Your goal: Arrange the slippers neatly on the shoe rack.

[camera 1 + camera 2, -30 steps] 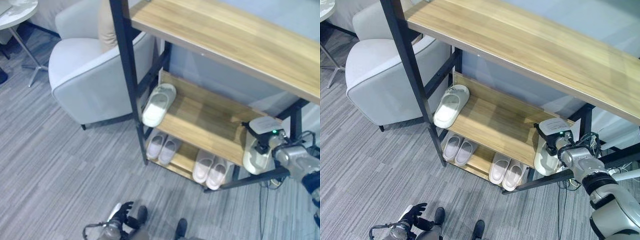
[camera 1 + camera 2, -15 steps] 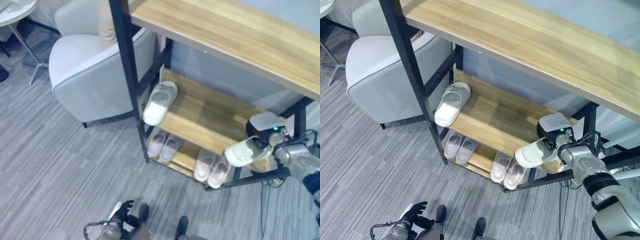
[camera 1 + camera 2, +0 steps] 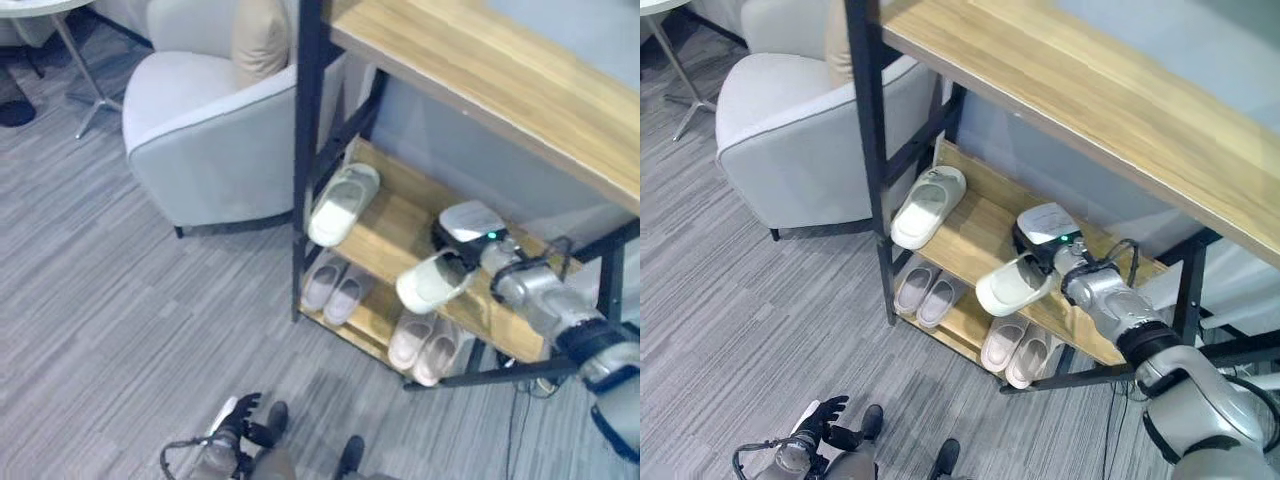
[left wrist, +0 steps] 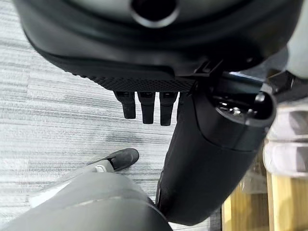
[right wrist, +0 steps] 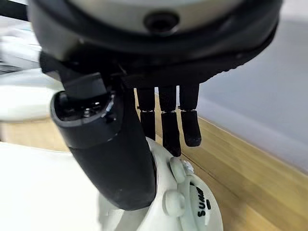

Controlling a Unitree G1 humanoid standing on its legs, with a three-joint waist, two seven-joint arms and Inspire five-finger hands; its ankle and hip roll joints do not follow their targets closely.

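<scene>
Held slipper [image 3: 1015,285]: pale, moulded foam by the look of it. Judged light, slightly springy, stiff enough to hold its shape when carried by one end. Surface smooth, so a pinch could slide; the strap and rim near the heel look like the best place to take hold, since the strap gives fingers something to hook.

Position: slipper is in the air above the middle shelf [image 3: 970,240] of the shoe rack [image 3: 868,150], toe pointing left and toward the near edge, not resting on the wood.

Right hand [image 3: 1058,262]: in its wrist view the thumb [image 5: 108,159] is inside the slipper's opening, against the heel rim, while the fingers [image 5: 166,122] curl over the far side of the rim. Clamped on the slipper's right end.

Mate slipper [image 3: 342,203] lies at the left end of the same shelf, toe out over the near edge. Two more pairs [image 3: 333,290] sit on the bottom shelf.

Left hand [image 3: 235,425] hangs low over the carpet, fingers loosely spread, holding nothing.

Risk judged: light foam may bounce or skew on release.
</scene>
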